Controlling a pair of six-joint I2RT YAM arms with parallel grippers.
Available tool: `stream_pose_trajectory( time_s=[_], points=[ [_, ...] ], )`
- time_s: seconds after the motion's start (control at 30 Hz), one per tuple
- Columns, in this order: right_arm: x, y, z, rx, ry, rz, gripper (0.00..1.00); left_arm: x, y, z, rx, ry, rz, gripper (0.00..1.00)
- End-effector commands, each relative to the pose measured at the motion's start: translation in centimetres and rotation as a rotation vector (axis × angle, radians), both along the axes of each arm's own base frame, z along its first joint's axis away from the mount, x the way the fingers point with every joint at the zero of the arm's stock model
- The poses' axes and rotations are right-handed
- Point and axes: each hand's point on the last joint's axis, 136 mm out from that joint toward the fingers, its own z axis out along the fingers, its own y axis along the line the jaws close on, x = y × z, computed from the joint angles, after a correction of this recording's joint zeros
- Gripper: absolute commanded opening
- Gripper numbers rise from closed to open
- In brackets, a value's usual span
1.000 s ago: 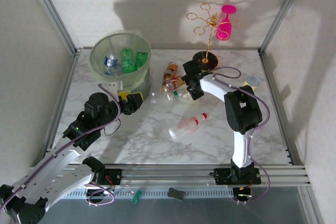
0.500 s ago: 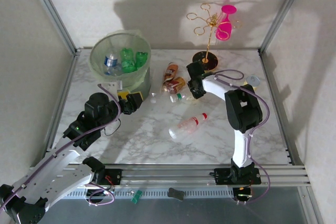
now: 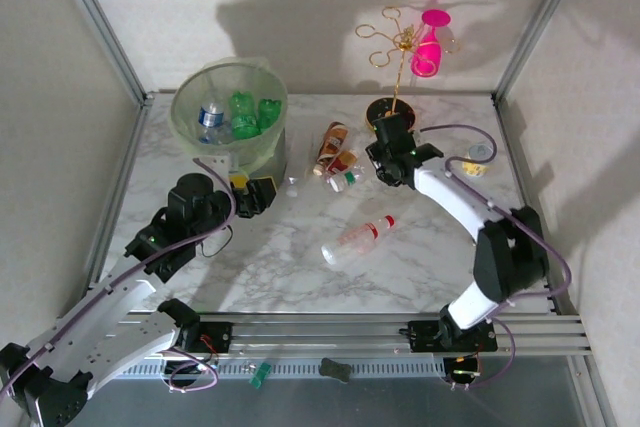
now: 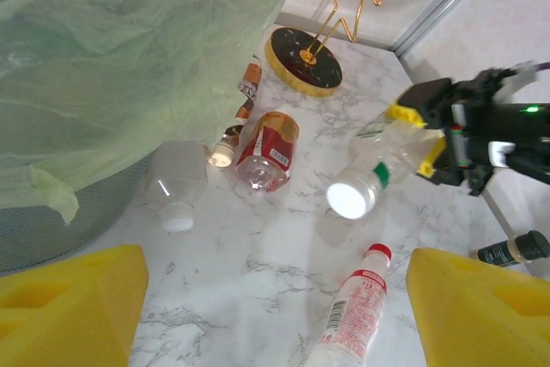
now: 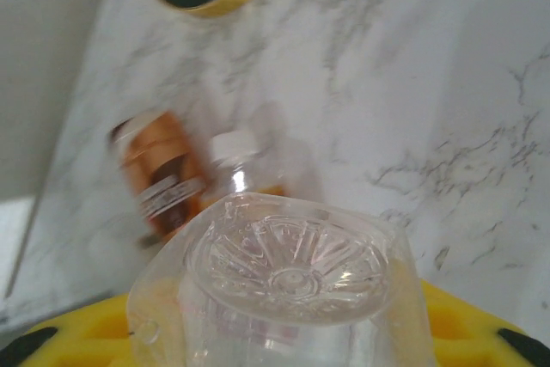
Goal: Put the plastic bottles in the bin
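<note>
1. The right gripper (image 4: 419, 137) is clamped on the base end of the clear white-capped bottle (image 4: 375, 168), which looks lifted off the marble, right of the bin (image 3: 262, 155).
2. Carry it left, high enough to clear the rim.
3. Release only over the liner's mouth.
4. The left gripper (image 3: 258, 193), jaws apart, sits beside the bin's near wall; steer clear of it.

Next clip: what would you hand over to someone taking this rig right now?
Left gripper: open, empty, beside the bin.
Right gripper: shut on the white-capped clear bottle.
Done: three bottles lie in the bin.
Left: bin the held one, then the red-capped bottle, two brown-labelled bottles and the small clear bottle beside the bin.
</note>
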Motion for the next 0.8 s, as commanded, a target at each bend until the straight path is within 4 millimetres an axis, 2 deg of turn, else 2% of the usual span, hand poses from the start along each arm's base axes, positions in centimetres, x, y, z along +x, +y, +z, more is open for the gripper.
stream_pose_trajectory(
  time_s=[0.0, 0.1, 0.2, 0.4, 0.53, 0.6, 0.77],
  points=[
    [-1.2, 0.9, 4.2, -0.083, -0.166, 0.124, 0.34, -0.2, -0.5, 2.8, -0.021, -0.034, -0.025, 0.80],
    [-2.1, 3.0, 8.0, -0.093, -0.295, 0.266, 0.34, -0.5, -1.9, 4.1, -0.046, -0.019, -0.089, 0.82],
    [-3.3, 4.7, 10.7, -0.081, -0.374, 0.385, 0.34, -0.8, -3.6, 5.3, -0.063, 0.010, -0.178, 0.85],
    [-6.1, 7.2, 14.8, -0.003, -0.499, 0.534, 0.33, -2.0, -7.8, 4.8, -0.061, 0.082, -0.360, 0.89],
    [-8.0, 8.5, 16.8, 0.051, -0.555, 0.594, 0.33, -2.6, -10.0, 4.9, -0.063, 0.092, -0.407, 0.91],
    [-8.9, 9.3, 17.3, 0.071, -0.565, 0.622, 0.33, -2.9, -11.0, 5.2, -0.076, 0.094, -0.444, 0.92],
    [-9.9, 9.8, 17.6, 0.101, -0.575, 0.648, 0.33, -3.4, -12.6, 6.0, -0.089, 0.086, -0.503, 0.92]
  ],
)
